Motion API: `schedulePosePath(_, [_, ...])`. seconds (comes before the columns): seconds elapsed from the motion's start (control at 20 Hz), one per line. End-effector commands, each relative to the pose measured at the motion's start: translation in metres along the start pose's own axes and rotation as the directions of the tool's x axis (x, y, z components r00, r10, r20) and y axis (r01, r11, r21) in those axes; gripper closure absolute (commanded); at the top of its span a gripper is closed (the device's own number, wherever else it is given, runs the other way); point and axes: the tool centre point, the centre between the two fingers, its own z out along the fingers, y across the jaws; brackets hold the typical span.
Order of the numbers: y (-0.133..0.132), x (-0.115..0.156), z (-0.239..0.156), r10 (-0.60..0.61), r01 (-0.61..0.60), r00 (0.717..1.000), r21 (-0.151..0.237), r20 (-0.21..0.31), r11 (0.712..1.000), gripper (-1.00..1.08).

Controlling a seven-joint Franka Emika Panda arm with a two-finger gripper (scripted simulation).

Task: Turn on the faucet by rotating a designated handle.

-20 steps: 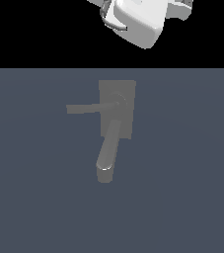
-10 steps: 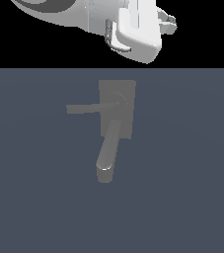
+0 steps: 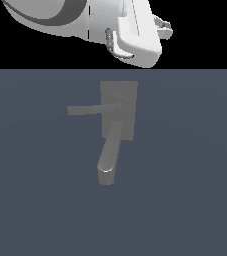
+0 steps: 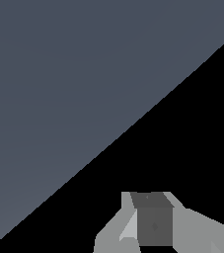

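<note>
Currently, scene status:
Faucet (image 3: 117, 117): matte grey; flat rectangular back plate lies on the blue-grey table (image 3: 185, 200), nearer the far edge than the near one.
Handle (image 3: 87, 109): thin flat bar; extends from the round hub toward the exterior view's left.
Spout (image 3: 109, 156): thick and rounded; points toward the near edge.
Robot arm (image 3: 80, 20): white-and-grey; hangs beyond the far edge, well apart from the faucet.
Gripper (image 4: 150, 225): finger spacing cannot be told; touches nothing in view.

No readable text, labels, brands, numbers or signs, in either view
</note>
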Motion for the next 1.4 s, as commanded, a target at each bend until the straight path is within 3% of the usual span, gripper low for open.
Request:
schedulePosePath(0.0, [0.005,-0.002,-0.002,0.013,-0.013,1.0,-0.01,-0.006,1.0,1.08])
schedulePosePath(0.45, [0.041,-0.022,-0.022,0.135,-0.14,0.989,-0.08,-0.063,0.987,1.08])
schedulePosePath(0.75, [0.083,-0.052,-0.052,0.265,-0.286,0.955,-0.171,-0.136,0.943,1.08])
schedulePosePath(1.0, [0.125,-0.091,-0.092,0.377,-0.429,0.899,-0.278,-0.221,0.86,1.08])
schedulePosePath(1.35, [0.171,-0.145,-0.165,0.462,-0.575,0.817,-0.435,-0.344,0.693,1.08])
